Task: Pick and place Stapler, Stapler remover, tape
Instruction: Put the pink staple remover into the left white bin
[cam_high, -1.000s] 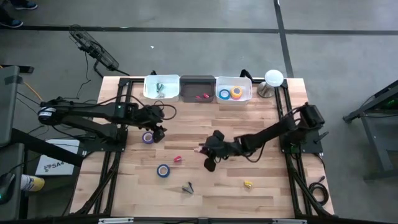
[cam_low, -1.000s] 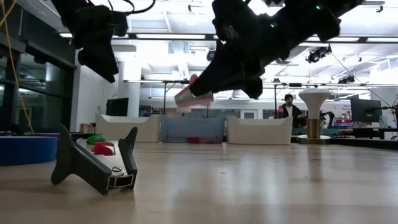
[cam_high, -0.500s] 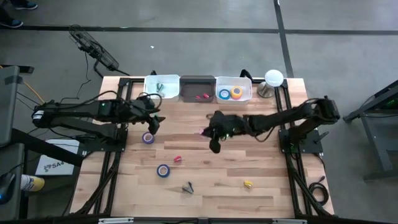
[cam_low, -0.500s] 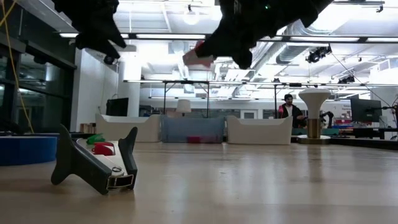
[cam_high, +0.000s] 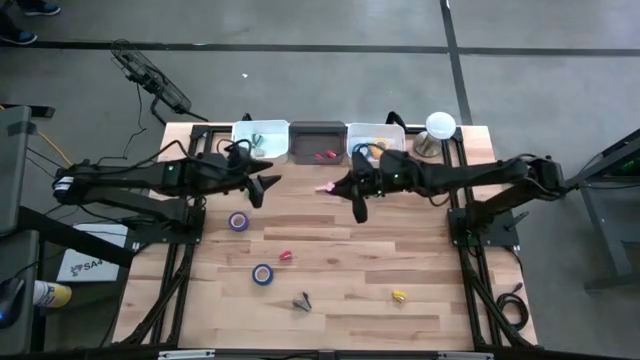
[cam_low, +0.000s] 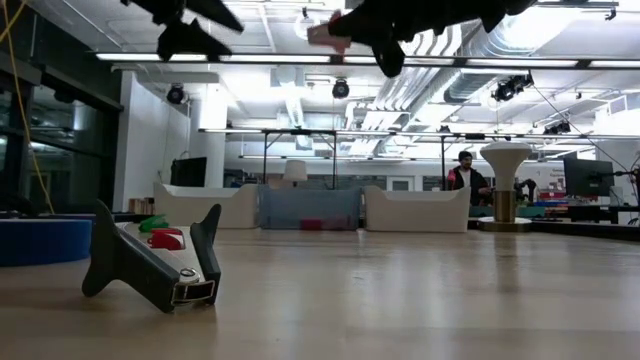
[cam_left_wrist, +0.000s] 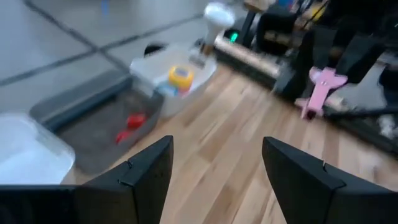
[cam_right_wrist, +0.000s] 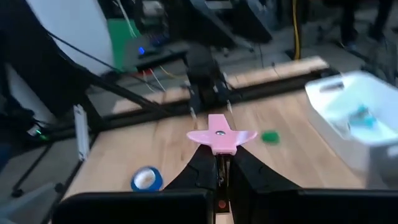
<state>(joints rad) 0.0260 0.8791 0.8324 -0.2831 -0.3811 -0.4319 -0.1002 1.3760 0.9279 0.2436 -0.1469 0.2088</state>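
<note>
My right gripper (cam_high: 338, 187) hangs high over the table's far middle, in front of the bins, shut on a pink stapler remover (cam_right_wrist: 221, 137), which also shows in the low view (cam_low: 328, 32). My left gripper (cam_left_wrist: 214, 174) is open and holds nothing; it hovers left of the right gripper (cam_high: 262, 186), facing it. A purple tape roll (cam_high: 238, 221) and a blue tape roll (cam_high: 262, 273) lie flat on the table. Two more rolls (cam_high: 371, 150) lie in the right bin. A dark stapler (cam_low: 150, 262) remover rests on the near part of the table (cam_high: 302, 300). My right gripper pinches the pink stapler remover by its narrow stem (cam_right_wrist: 219, 151), between the two fingertips. The fingers point roughly level toward the table's left. The remover is lifted clear of the table, and its wide winged end (cam_high: 324, 187) sticks out beyond the fingers.
Three bins stand along the far edge: a white one (cam_high: 243, 142), a grey one (cam_high: 318, 128) with red pieces, and a white one (cam_high: 392, 156) with tape. A white lamp-like thing (cam_high: 439, 128) stands at the far right. A small red piece (cam_high: 287, 256) and a yellow one (cam_high: 399, 296) lie on the table.
My right gripper has carried the pink stapler remover up and from the table's middle toward the far edge, still moving in front of the bins. My left gripper has risen from beside the purple roll and moved toward the far edge and a little to the right. The purple roll has stayed put.
</note>
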